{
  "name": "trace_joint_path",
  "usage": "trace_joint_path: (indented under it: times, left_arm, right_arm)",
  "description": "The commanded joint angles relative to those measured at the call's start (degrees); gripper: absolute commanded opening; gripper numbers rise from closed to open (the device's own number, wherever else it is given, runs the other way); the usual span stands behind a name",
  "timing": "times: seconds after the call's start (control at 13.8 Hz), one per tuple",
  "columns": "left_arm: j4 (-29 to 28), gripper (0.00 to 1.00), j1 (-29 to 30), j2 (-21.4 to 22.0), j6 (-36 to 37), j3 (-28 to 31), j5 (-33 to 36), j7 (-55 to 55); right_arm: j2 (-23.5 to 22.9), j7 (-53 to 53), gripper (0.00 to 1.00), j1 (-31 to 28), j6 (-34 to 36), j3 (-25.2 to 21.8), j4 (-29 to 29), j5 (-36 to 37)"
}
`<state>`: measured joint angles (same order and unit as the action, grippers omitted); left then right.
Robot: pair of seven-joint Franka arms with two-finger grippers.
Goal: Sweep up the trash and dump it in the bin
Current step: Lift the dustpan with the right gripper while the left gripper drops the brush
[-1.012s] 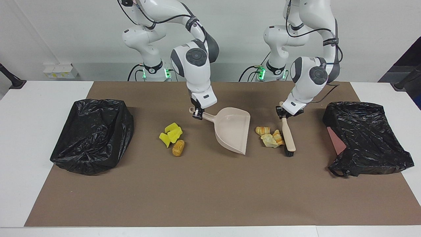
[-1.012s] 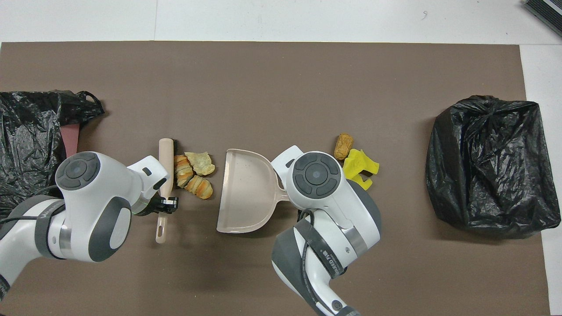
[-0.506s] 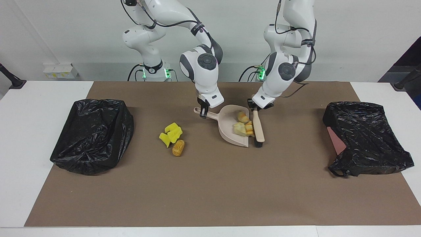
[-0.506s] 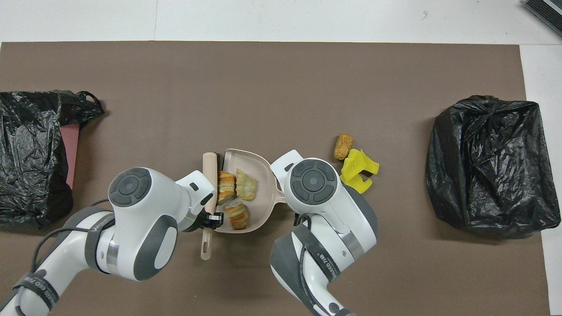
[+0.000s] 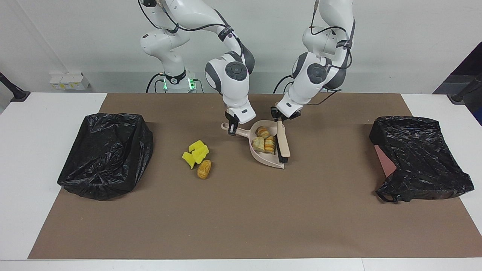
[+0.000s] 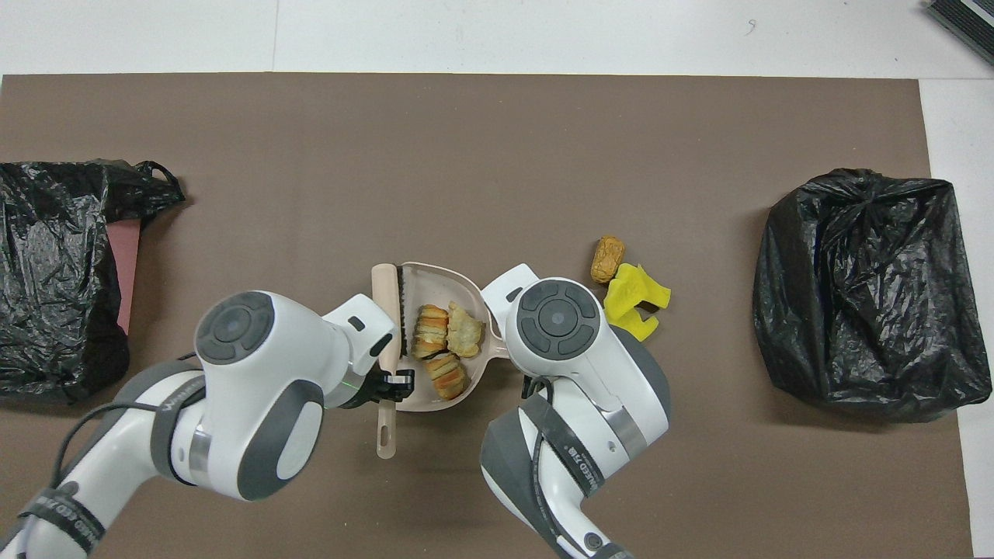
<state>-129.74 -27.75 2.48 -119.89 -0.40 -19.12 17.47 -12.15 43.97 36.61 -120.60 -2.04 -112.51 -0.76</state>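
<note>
The beige dustpan [image 5: 264, 159] [image 6: 425, 278] lies mid-mat and holds three tan-orange bread chunks [image 5: 264, 141] [image 6: 443, 343]. My right gripper [image 5: 232, 129] is shut on the dustpan's handle; in the overhead view its wrist hides it. My left gripper [image 5: 279, 116] [image 6: 392, 380] is shut on the beige brush [image 5: 283, 141] [image 6: 384, 291], whose black bristles rest inside the pan's open edge against the chunks. Yellow sponge pieces [image 5: 196, 152] [image 6: 635, 299] and a brown roll [image 5: 204, 169] [image 6: 607, 258] lie on the mat beside the pan, toward the right arm's end.
A bin lined with a black bag [image 5: 105, 154] [image 6: 870, 287] stands at the right arm's end of the brown mat. A crumpled black bag [image 5: 418, 158] [image 6: 54, 272] over something reddish lies at the left arm's end.
My left gripper swept the brush toward the right arm's end, pushing the bread chunks from the mat into the dustpan. The dustpan shifted slightly nearer the robots.
</note>
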Motion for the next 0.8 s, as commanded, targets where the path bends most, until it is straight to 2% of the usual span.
trace_joint_path:
  times: [0.0,0.14,0.29,0.58,0.72]
  left_arm:
    - [4.22,0.00,5.76,2.16,6.85,0.05,1.18,-0.85]
    - [5.63,0.00,9.63,3.58,9.84,0.13,2.76,-2.78]
    - [7.47,0.00,12.45,3.58,12.56,0.05,4.78,-4.46]
    - [5.12,0.00,11.94,5.16,12.32,-0.04,5.49,-3.85]
    - [3.53,0.00,10.54,6.39,12.22,-0.39,5.49,-2.18]
  right_arm:
    - [1.25,-0.99,0.00,-2.14,-0.52,0.29,-0.96,0.23]
    - [3.08,-0.73,0.00,-3.64,0.88,0.29,-0.87,0.23]
    - [6.77,-0.29,0.00,-7.49,2.37,0.37,-0.87,0.23]
    - [13.54,5.24,0.00,-15.84,7.39,0.02,0.71,0.23]
    - [16.09,11.27,0.00,-23.12,7.83,0.02,0.89,0.23]
